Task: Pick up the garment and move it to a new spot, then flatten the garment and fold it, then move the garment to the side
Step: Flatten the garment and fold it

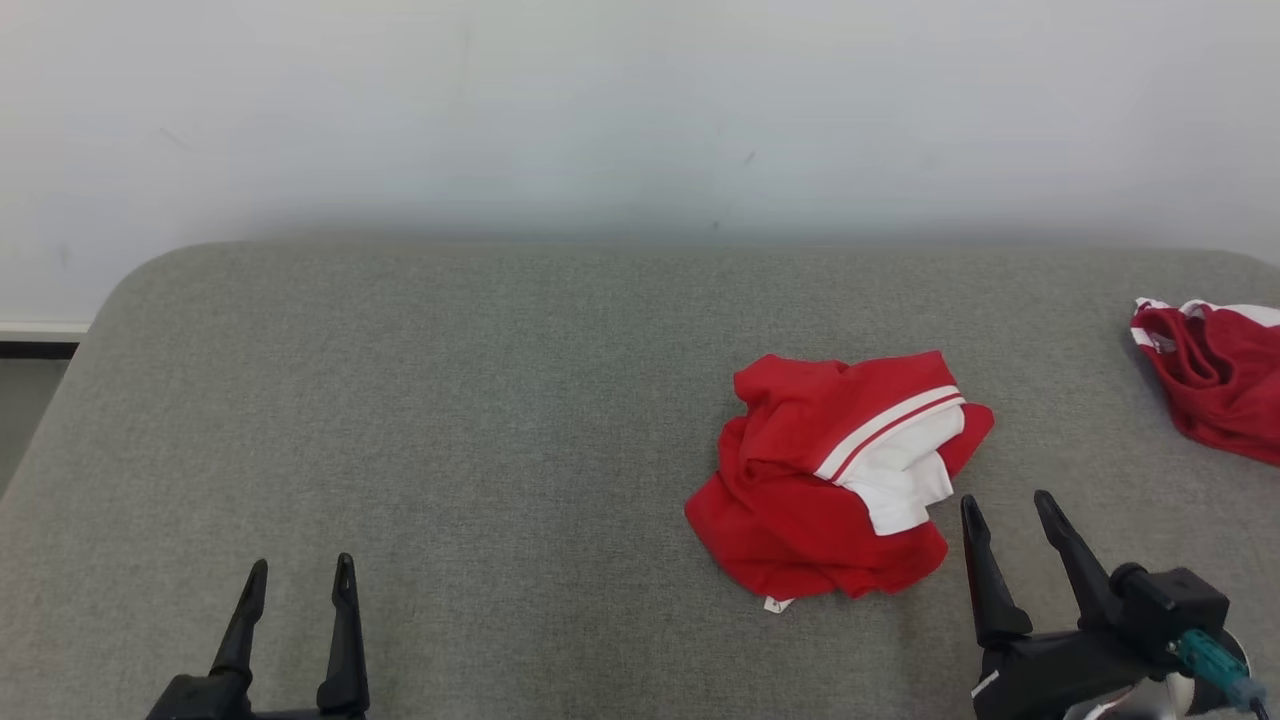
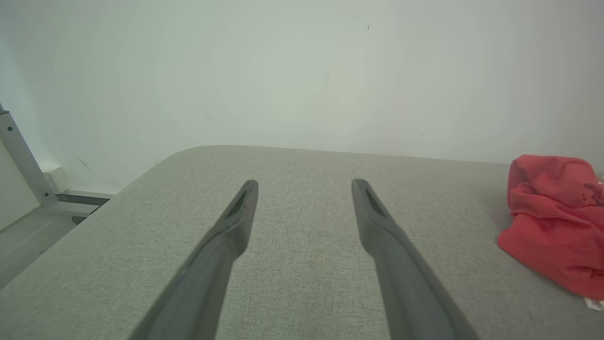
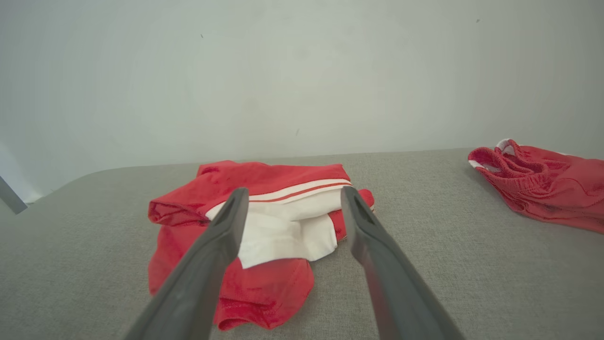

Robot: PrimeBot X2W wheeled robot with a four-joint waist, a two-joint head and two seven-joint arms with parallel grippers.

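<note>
Red with a white panel and white stripes, the garment [image 1: 830, 480] lies in a crumpled heap on the table [image 1: 450, 400], right of centre and toward the near edge. Nothing holds it and no part of it is spread or creased into a fold, so the task looks to be at its very start. The pick-up, the move to a new spot, the flattening, the folding and the move to the side all remain.

The right end effector [image 1: 1005, 498] stands just near-right of the heap, its jaws wide and empty. In the right wrist view its fingers frame the white panel, which suggests it is lined up for the first grasp. The left end effector [image 1: 302, 562] waits well apart at the near left, also wide and empty, over bare table.

By count there are two red garments, the heap and a second garment [image 1: 1215, 375] at the far right edge. There are two end effectors and one table.
</note>
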